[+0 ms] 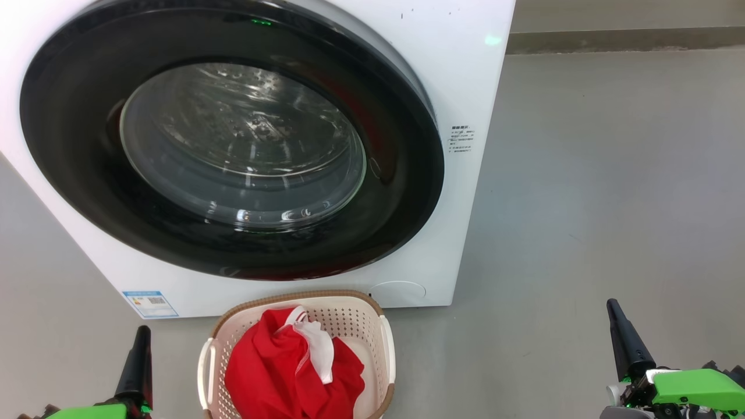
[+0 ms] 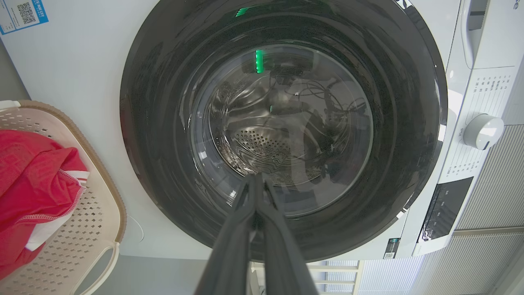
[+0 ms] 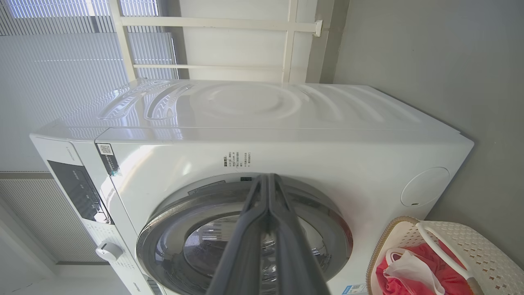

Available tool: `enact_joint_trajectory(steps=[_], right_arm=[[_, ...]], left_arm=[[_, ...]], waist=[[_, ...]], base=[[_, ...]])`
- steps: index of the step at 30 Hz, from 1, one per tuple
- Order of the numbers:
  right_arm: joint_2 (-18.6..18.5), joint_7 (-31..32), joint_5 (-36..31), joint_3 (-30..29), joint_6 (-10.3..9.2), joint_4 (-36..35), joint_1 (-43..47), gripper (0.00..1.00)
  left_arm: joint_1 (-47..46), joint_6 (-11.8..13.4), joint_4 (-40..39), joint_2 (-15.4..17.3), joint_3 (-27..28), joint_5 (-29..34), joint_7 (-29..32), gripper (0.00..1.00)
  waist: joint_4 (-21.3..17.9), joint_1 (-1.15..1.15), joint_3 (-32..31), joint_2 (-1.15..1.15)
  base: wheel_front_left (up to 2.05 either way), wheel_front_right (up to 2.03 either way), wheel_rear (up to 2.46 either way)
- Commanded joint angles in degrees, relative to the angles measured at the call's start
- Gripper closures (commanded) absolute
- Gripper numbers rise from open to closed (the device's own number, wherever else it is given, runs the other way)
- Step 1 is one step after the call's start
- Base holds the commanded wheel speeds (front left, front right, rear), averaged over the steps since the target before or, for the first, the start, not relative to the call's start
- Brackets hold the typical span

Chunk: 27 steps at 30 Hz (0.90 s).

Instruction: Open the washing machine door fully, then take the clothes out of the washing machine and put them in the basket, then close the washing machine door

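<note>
Looking down from the head camera, we see the washing machine door (image 1: 233, 145) shut flat against the front of the washing machine (image 1: 465, 75), its glossy black rim ringing the clear glass bowl. Just in front of the machine, on the grey floor (image 1: 582, 203), stands the basket (image 1: 355, 314). The clothes (image 1: 279, 372) lie heaped inside it, red cloth with a fold of white on top. Our left gripper (image 1: 142, 331) sits at the lower left, beside the basket, its two dark fingers pressed together with nothing between them; in its wrist view they point at the door's glass. Our right gripper (image 1: 612, 305), at the lower right and well apart from the basket, is likewise pinched closed and empty. A small blue label (image 1: 150, 304) sits low on the machine's front.
</note>
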Motion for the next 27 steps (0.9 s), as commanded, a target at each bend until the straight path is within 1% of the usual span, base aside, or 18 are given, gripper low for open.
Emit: enact_joint_trajectory(steps=[1, 27], right_arm=[[0.0, 0.5, 0.2, 0.9, -0.05, -1.6, -2.2, 1.0], [0.1, 0.6, 0.1, 0.7, -0.05, -1.6, -2.2, 1.0]], left_arm=[[-2.2, -0.2, -1.2, 1.0, 2.0, -0.2, 0.4, 1.0], [-2.2, -0.2, -1.1, 0.9, 2.1, -0.2, 0.4, 1.0]], waist=[[0.0, -0.01, 0.0, 0.0], [0.0, -0.01, 0.0, 0.0]], base=[[0.0, 0.0, 0.0], [0.0, 0.0, 0.0]])
